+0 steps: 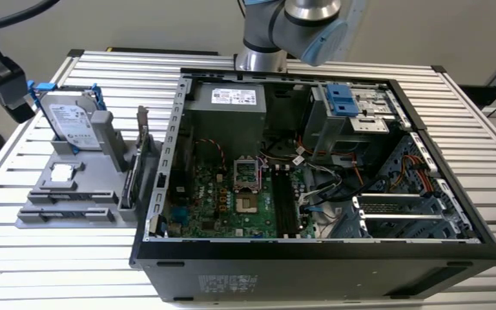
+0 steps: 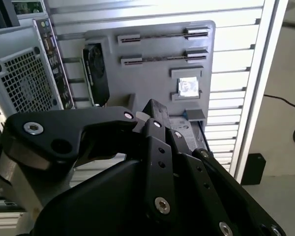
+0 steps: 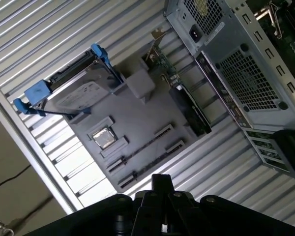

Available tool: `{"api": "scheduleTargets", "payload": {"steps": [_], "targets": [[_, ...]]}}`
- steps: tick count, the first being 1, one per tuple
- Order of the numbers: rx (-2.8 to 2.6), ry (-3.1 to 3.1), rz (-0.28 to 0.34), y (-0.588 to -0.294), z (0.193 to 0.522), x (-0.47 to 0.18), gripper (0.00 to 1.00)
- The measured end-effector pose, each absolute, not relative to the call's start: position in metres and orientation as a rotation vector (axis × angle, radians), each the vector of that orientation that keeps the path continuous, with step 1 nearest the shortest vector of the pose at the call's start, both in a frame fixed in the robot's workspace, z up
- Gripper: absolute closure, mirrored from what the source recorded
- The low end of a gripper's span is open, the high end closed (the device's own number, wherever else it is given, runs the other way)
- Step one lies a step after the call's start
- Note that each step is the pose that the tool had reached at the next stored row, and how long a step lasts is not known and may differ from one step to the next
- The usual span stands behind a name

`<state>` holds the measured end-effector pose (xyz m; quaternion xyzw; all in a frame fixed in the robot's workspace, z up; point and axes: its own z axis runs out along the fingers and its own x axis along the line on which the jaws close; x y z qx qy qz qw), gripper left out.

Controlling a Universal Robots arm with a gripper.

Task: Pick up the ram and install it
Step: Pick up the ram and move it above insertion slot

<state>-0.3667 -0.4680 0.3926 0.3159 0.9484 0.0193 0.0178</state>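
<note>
My gripper [image 2: 152, 115] hangs above the grey fixture [image 3: 137, 113] that lies beside the open computer case [image 1: 317, 252]. Its black body [image 1: 0, 77] is at the exterior view's far left, higher than the fixture. Two long holders on the fixture each show a thin dark strip [image 2: 162, 36] between their end clips. Whether that strip [image 3: 140, 149] is the ram standing on edge, I cannot tell. The motherboard's long dark memory slots [image 1: 288, 200] lie inside the case, right of the processor socket.
On the fixture stand a silver hard drive with blue rails [image 1: 69, 119], an upright card with a metal bracket [image 3: 189, 108] and a small square chip [image 3: 104, 136]. Ribbed aluminium table [image 1: 50, 258] surrounds everything. The arm's base [image 1: 261, 58] stands behind the case.
</note>
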Motion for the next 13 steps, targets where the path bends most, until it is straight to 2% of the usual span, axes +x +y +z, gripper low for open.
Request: {"api": "scheduleTargets", "payload": {"steps": [13], "targets": [[1.139, 2.894, 0.053, -0.4679, 0.3926, -0.3668, 1.0]]}}
